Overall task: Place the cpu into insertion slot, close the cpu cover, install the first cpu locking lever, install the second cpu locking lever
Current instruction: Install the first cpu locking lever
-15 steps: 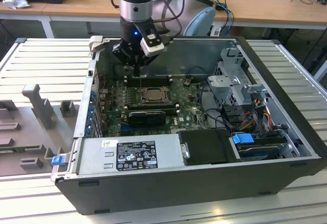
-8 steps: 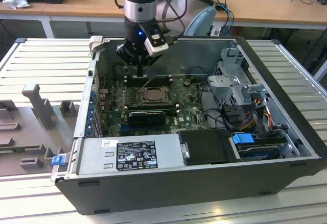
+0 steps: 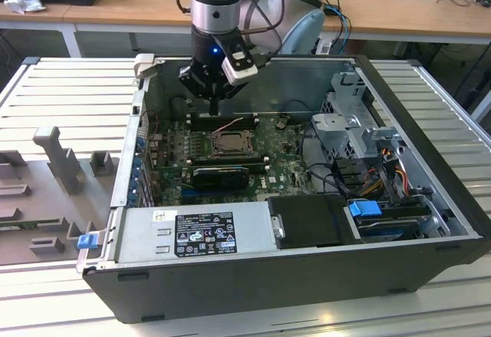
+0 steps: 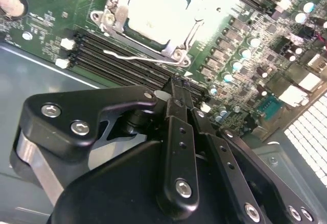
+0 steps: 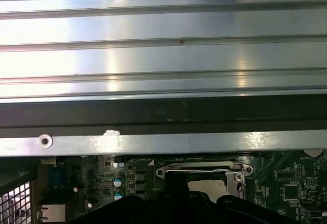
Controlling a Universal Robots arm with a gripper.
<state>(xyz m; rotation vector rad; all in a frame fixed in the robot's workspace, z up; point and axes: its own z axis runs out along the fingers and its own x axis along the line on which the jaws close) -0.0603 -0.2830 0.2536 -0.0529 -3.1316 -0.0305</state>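
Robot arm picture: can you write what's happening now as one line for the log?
gripper: above green board, beside socket | chip: in socket | cover: down over chip | wire lever: sticking out, not latched

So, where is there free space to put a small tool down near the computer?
The ribbed metal table is bare on the exterior view's left of the computer case, beyond the grey fixtures, and on its right. Inside it is crowded: the gripper hangs above the insertion slot, cables beside.
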